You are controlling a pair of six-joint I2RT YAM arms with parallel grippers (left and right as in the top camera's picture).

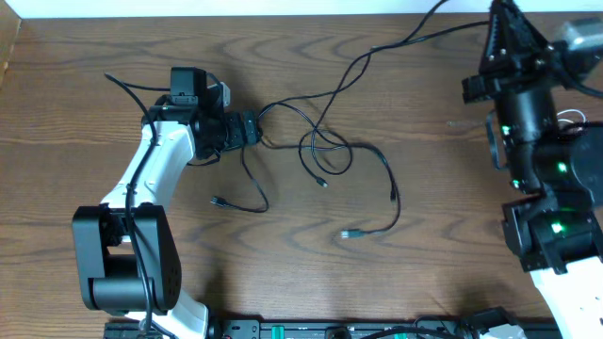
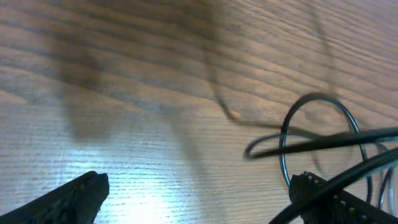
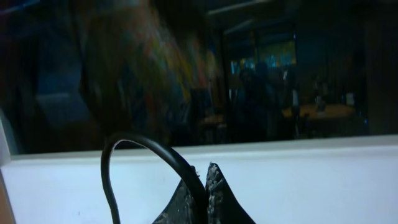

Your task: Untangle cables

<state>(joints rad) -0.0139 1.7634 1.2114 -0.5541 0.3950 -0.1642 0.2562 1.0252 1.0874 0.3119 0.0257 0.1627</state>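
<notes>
L tool (image 1: 259, 132) gaping wide beside thin black cable (image 2: 311, 144), mid brown wooden surface (image 1: 443, 235); R tool (image 3: 207, 171) pinching same cable nr far edge.

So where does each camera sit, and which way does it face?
Overhead: above the table, facing down; left arm and right arm show.
Left wrist: on that left arm, low, facing the black cable; open jaws show.
Right wrist: on the right arm, facing outward at a dark window; jaws shut on the cable.
Shared: overhead and left wrist both see that cable.
</notes>
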